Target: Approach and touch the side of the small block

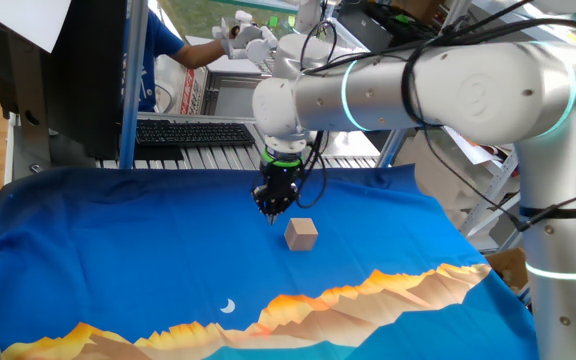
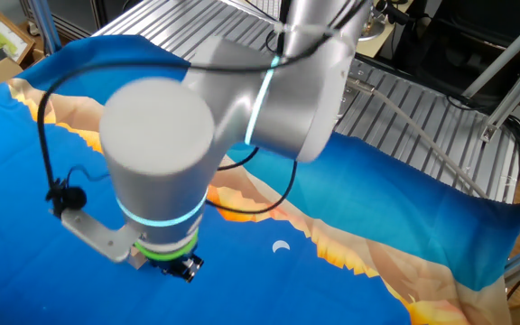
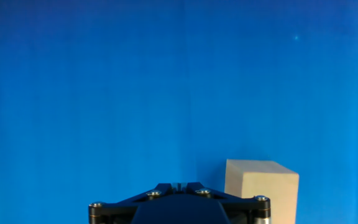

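Hovering my gripper [image 1: 272,213] (can't tell if it's open or closed) just beside the small block [image 1: 301,234] sitting on the blue cloth [image 1: 118,260], I'd guess it's light, stiff wood that'll slide easily, so I'd nudge a flat side gently.

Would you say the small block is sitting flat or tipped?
Flat: the small block rests squarely on the blue cloth, top face level.

Even bright light overall, soft shadows. Arm's wrist housing [image 2: 156,144] blurred, out of focus near the other fixed camera. Hand view sharp; small block [image 3: 261,190] lit pale, faint shadow on cloth [image 3: 166,81].
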`<state>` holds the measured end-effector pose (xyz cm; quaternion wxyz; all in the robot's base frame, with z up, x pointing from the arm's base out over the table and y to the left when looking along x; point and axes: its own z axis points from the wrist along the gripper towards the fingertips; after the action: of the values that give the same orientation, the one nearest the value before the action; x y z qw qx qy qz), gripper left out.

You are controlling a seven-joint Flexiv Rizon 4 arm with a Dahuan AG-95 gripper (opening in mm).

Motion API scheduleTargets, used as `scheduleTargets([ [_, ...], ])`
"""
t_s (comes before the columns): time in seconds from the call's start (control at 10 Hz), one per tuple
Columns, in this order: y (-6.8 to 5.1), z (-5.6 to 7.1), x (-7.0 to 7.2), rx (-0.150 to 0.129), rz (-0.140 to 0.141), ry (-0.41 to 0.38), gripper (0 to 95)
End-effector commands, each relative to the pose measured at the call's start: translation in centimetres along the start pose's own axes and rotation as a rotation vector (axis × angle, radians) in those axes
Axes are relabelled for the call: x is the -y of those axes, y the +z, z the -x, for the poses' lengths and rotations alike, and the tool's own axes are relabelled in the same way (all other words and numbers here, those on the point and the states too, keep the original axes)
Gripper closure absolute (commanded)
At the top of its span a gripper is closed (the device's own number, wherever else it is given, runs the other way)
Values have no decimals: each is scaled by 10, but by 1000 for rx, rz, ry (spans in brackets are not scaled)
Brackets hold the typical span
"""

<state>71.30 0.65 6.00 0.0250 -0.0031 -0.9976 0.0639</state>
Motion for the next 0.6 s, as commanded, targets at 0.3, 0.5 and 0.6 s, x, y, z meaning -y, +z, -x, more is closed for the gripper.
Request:
scheduleTargets([
  [0.3,3,-9,-1,29,-97,-6,950],
  [0.5,5,-11,-2,35,-111,-3,950],
  [0.6,7,-12,-2,42,-127,-4,950],
])
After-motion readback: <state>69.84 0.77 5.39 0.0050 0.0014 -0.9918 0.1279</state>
